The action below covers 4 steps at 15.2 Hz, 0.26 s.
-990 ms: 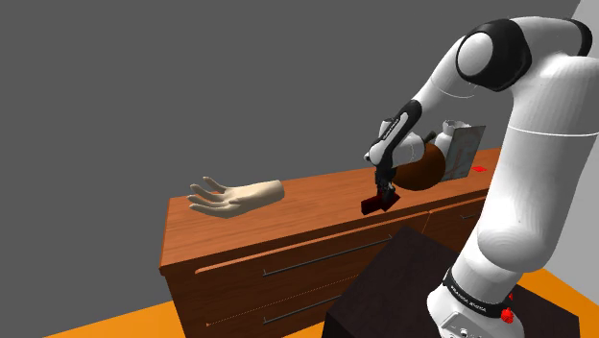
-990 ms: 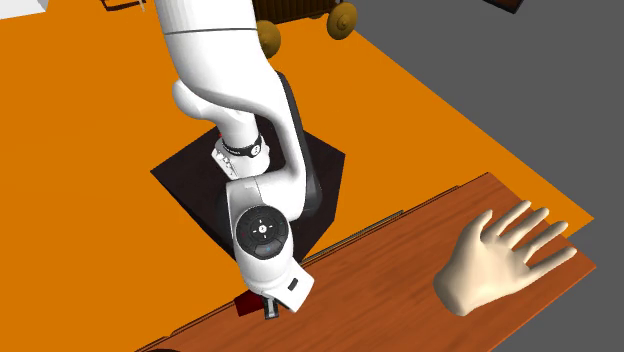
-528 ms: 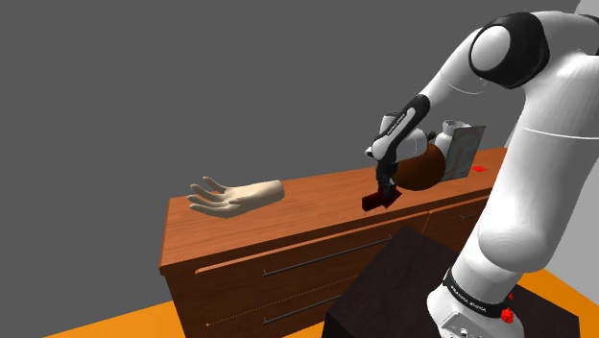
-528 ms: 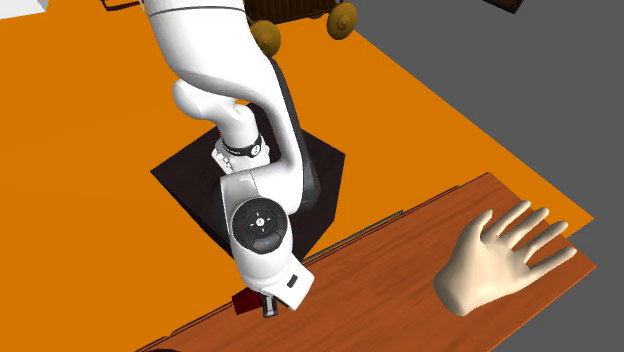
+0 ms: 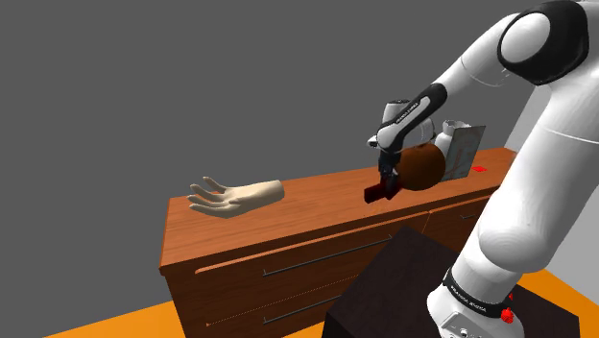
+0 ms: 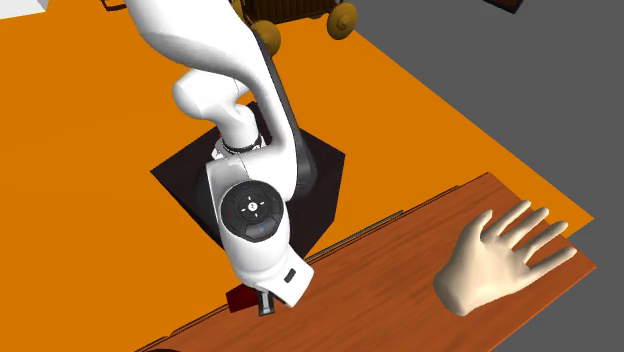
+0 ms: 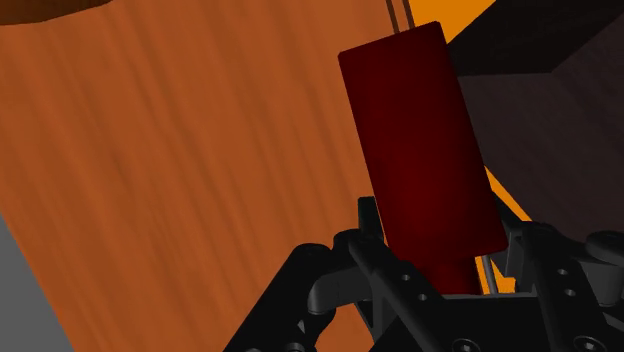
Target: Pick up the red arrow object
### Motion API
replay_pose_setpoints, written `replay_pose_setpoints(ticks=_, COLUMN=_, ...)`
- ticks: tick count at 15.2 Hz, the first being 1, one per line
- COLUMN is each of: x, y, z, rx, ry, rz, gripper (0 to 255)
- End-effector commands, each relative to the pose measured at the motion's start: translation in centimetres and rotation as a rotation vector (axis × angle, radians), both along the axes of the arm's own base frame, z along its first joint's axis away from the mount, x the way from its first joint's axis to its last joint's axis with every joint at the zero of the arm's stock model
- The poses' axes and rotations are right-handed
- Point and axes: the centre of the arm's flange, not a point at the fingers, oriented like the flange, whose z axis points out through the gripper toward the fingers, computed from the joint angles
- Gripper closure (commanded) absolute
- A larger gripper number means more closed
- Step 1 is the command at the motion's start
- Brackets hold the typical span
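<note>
**Gripper clasping the dark red block above the dresser's front edge**

The black gripper is clamping the dark red block between its two fingers. In the wrist view the fingers are pressing on either side of the block's near end, while the rest is projecting beyond them. The block is plain and oblong, with no arrow shape discernible. It is hanging near the front edge of the wooden dresser and appears to be sitting just clear of the top, though a last contact cannot be excluded.

With the grasp made, the step in hand is judged to be the lift. The next move is calling for a straight rise under a firm clasp, since the block is being held by one end and could pivot.

Open room is lying upward and out over the black stand. Just behind the gripper, a brown round object and a grey panel are crowding the shoulder view's right, so a swing that way would be risking a knock. The model hand is lying well apart, toward the dresser's other end.
</note>
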Motion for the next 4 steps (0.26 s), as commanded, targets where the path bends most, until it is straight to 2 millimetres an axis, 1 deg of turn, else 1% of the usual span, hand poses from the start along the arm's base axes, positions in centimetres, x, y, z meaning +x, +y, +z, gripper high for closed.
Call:
replay_pose_setpoints(ticks=1, x=-0.02, y=0.01, z=1.03, rx=0.0, ry=0.0, rz=0.0, gripper=255)
replay_pose_setpoints(ticks=2, x=-0.02, y=0.01, z=1.56, rx=0.0, ry=0.0, rz=0.0, gripper=255)
replay_pose_setpoints(ticks=4, x=-0.02, y=0.01, z=1.64, rx=0.0, ry=0.0, rz=0.0, gripper=255)
